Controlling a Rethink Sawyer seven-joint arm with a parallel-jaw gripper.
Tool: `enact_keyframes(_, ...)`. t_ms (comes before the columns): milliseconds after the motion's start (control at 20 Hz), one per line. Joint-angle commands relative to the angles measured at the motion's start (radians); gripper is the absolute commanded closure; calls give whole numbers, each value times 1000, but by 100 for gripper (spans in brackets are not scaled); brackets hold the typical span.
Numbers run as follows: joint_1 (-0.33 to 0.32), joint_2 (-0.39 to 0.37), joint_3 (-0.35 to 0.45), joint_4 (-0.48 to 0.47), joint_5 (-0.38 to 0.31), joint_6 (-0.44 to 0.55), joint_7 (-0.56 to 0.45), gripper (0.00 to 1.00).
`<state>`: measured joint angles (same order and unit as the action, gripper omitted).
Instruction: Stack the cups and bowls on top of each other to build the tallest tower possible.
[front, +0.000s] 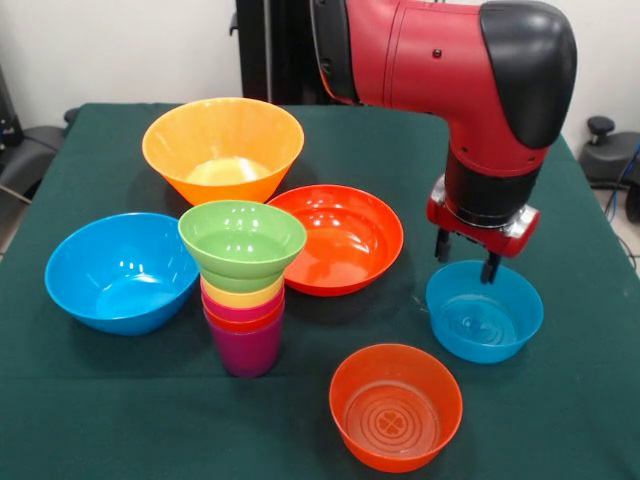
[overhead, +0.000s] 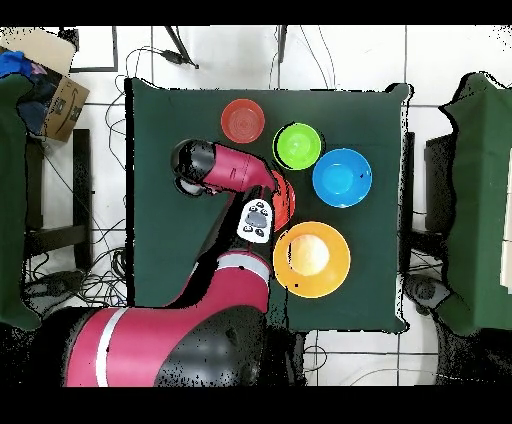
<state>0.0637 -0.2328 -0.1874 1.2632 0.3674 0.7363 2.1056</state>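
the tower stands near the table's middle: nested cups on a purple base, with the small green bowl capping it. still loose are the large orange-yellow bowl, large blue bowl, red-orange bowl and translucent orange bowl. the gripper hangs spread over the small blue bowl's far rim, fingers straddling it, apparently gripping nothing yet.

Glossy red arm, black rounded elbow cap, red wrist collar, apparently dark fingers on gripper
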Motion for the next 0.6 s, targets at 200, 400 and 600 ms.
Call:
enact_keyframes(200, -26, 101, 65, 7, -5, -115, 149, 0)
enact_keyframes(400, -29, 144, 48, -34, -7, -121, 156, 0)
enact_keyframes(600, -35, 158, 52, -45, -3, -132, 147, 0)
